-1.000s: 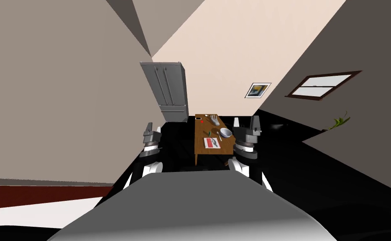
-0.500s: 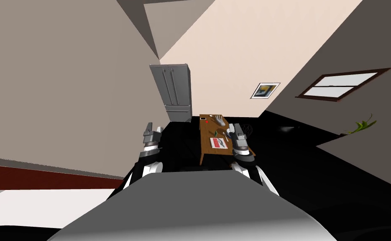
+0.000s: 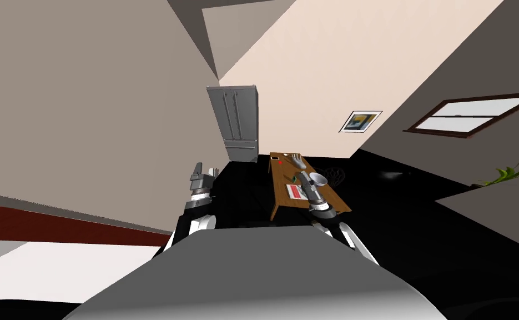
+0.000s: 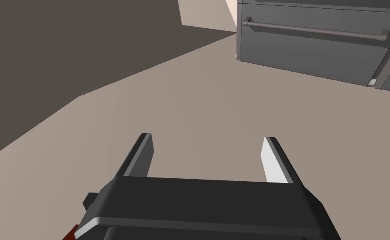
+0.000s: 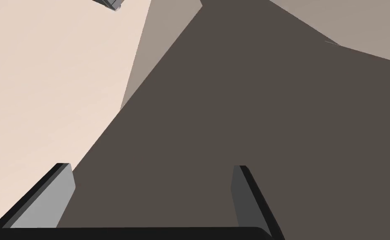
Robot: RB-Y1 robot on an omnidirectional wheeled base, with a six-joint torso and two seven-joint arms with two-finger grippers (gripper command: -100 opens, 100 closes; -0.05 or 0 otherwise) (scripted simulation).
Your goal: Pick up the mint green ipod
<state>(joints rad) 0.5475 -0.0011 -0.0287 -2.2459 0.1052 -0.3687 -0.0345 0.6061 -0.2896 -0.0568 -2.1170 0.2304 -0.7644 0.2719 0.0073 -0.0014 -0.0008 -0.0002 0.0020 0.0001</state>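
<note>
Listing from the head view: wooden table (image 3: pixel 281 180) ahead and right of centre, standing on a black area.

On it:
- ipod (image 3: pixel 294 178): a small green thing, too small to detail. It lies mid-table, between the red and white mat (image 3: pixel 295 192) and the grey hand-shaped figure (image 3: pixel 297 161).
- Pale bowl (image 3: pixel 318 179): near the ipod.
- Red speck (image 3: pixel 280 163): toward the far end.

Right gripper (image 5: pixel 152 166): fingers apart, nothing between them. Its arm (image 3: pixel 320 203) is still short of the table, only blocking the view of its near part, beside mat and bowl.

Left gripper (image 4: pixel 208 139): fingers apart and empty. It is held left of the table, well apart from it, and faces a grey fridge (image 4: pixel 315 41).
</note>
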